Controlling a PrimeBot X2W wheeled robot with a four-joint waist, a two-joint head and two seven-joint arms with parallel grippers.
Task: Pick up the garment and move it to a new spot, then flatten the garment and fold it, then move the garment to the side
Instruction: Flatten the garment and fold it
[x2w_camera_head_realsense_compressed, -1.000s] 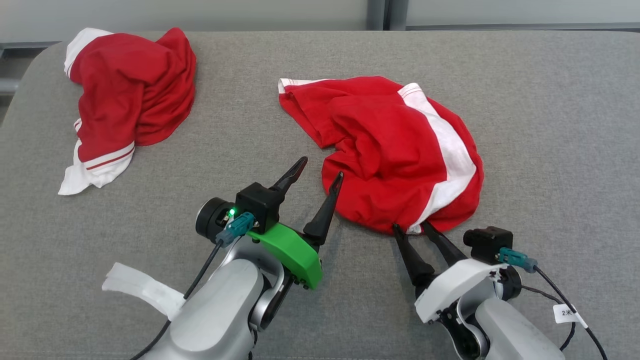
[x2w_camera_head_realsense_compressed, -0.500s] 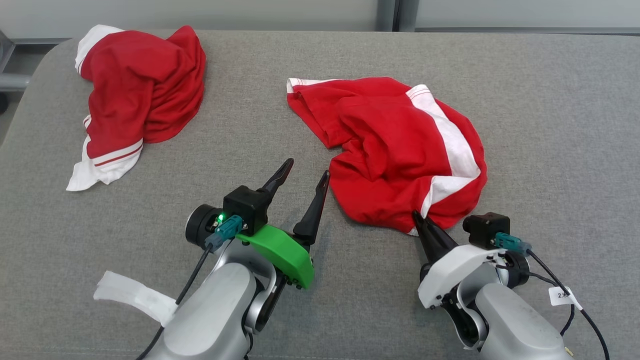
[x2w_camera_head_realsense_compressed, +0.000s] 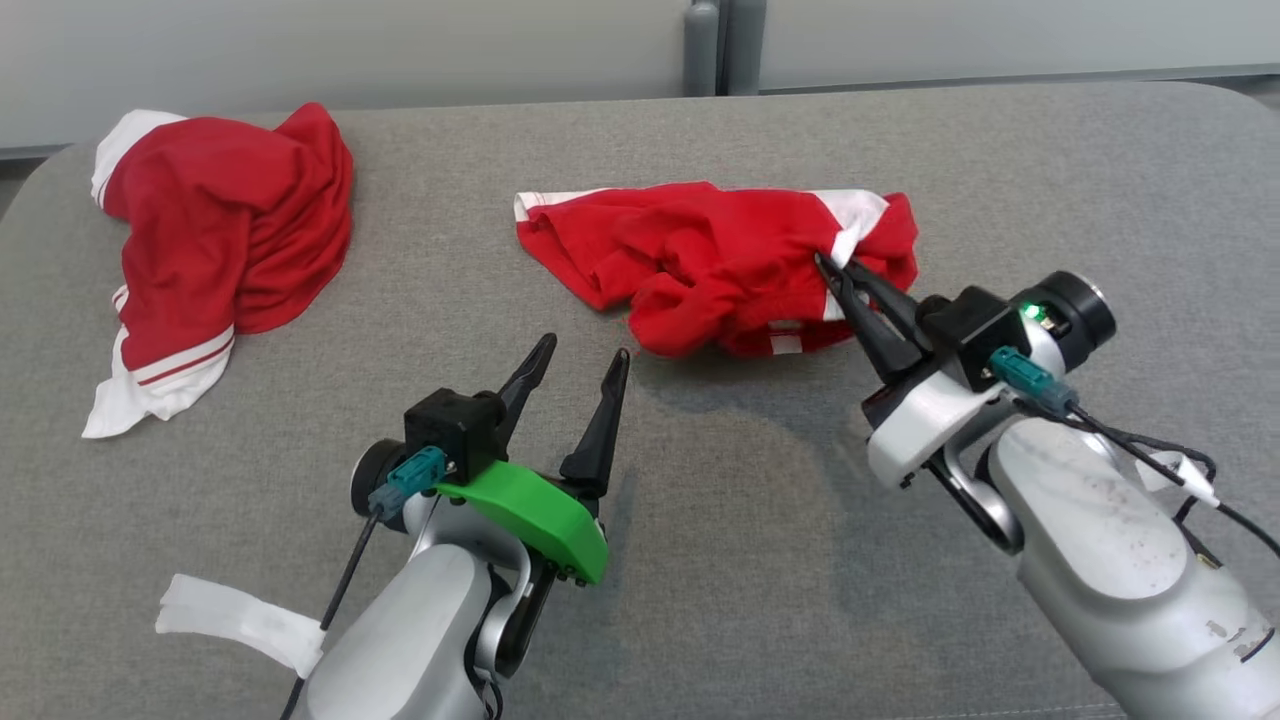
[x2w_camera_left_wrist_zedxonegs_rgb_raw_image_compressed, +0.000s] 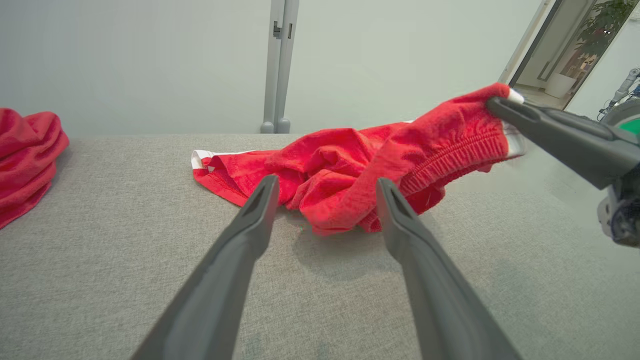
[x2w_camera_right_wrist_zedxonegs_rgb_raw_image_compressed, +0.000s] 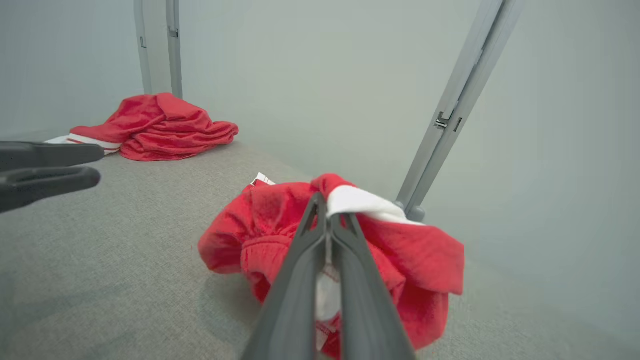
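Grey fabric tabletop (x2w_camera_head_realsense_compressed: 700, 560), rounded corners, backed by pale wall panels (x2w_camera_head_realsense_compressed: 350, 40) split by a grey vertical post (x2w_camera_head_realsense_compressed: 708, 45); doorway (x2w_camera_left_wrist_zedxonegs_rgb_raw_image_compressed: 560, 65) with a potted plant (x2w_camera_left_wrist_zedxonegs_rgb_raw_image_compressed: 600, 27) beyond.

silver forearms (x2w_camera_head_realsense_compressed: 1120, 580), dark-fingered left gripper (x2w_camera_head_realsense_compressed: 585, 345), green bracket (x2w_camera_head_realsense_compressed: 530, 515).

garment (x2w_camera_head_realsense_compressed: 700, 260): matt soft knit cloth | tabletop (x2w_camera_head_realsense_compressed: 760, 520): rough woven fabric | right forearm (x2w_camera_head_realsense_compressed: 1100, 560): smooth silvery finish
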